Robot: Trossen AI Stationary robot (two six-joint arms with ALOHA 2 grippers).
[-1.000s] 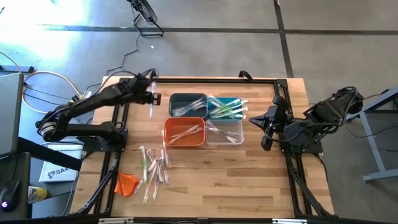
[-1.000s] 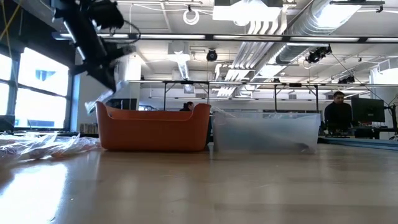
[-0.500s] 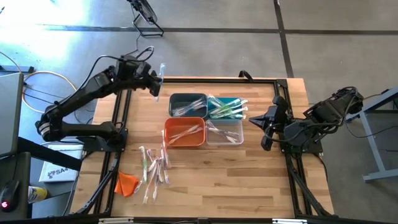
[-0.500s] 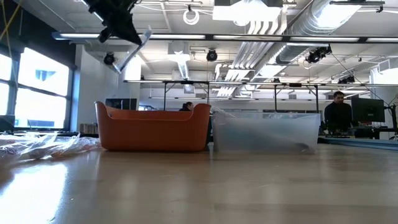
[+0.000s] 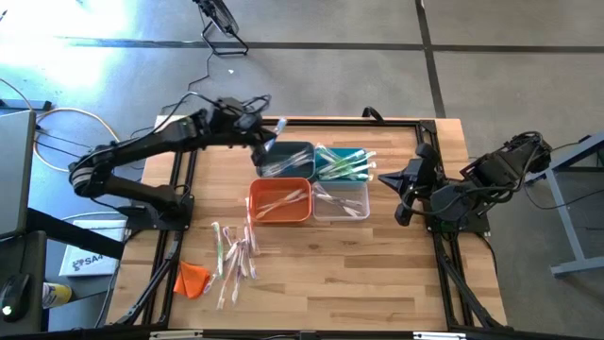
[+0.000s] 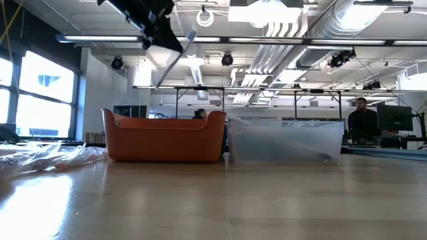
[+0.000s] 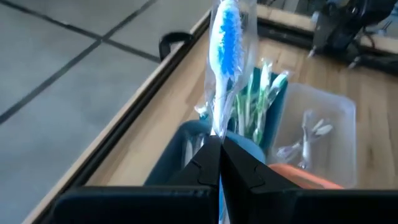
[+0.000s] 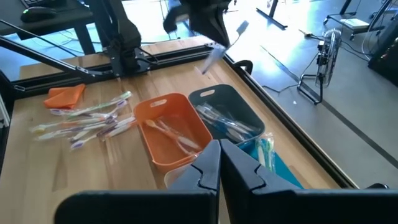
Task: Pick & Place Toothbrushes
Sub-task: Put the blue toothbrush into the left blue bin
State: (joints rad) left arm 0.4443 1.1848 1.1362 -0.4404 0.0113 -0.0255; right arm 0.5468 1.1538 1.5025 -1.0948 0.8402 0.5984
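No brand name or label can be read on the wrappers or bins; the only print is on a white sheet (image 5: 83, 261) on the floor beside the table's left edge, too small to make out.

The left gripper (image 5: 267, 138) is clenched on a blue-handled toothbrush (image 7: 229, 46) in a clear, crinkled, glossy wrapper, holding it in the air over the dark grey bin (image 5: 286, 158), at the bin's far left corner. In the left wrist view the two dark fingers (image 7: 200, 165) press flat together on the wrapper's lower end, and the brush stands up from them.

The four bins are smooth moulded plastic rectangles with rounded corners, set in a tight two-by-two block. The teal bin (image 5: 344, 164) touches the dark grey one on its right and holds green-handled brushes. The orange bin (image 5: 280, 200) sits just in front of the dark grey bin with a few pale brushes inside; the clear bin (image 5: 342, 200) is diagonal to it, also holding a few.

A loose heap of wrapped toothbrushes (image 5: 235, 255) lies on the pale wooden slat table (image 5: 377, 274), near the orange bin's front left corner. A crumpled orange cloth (image 5: 192, 278) lies just left of the heap.

The right gripper (image 5: 400, 196) waits, fingers shut on nothing, just right of the clear bin.
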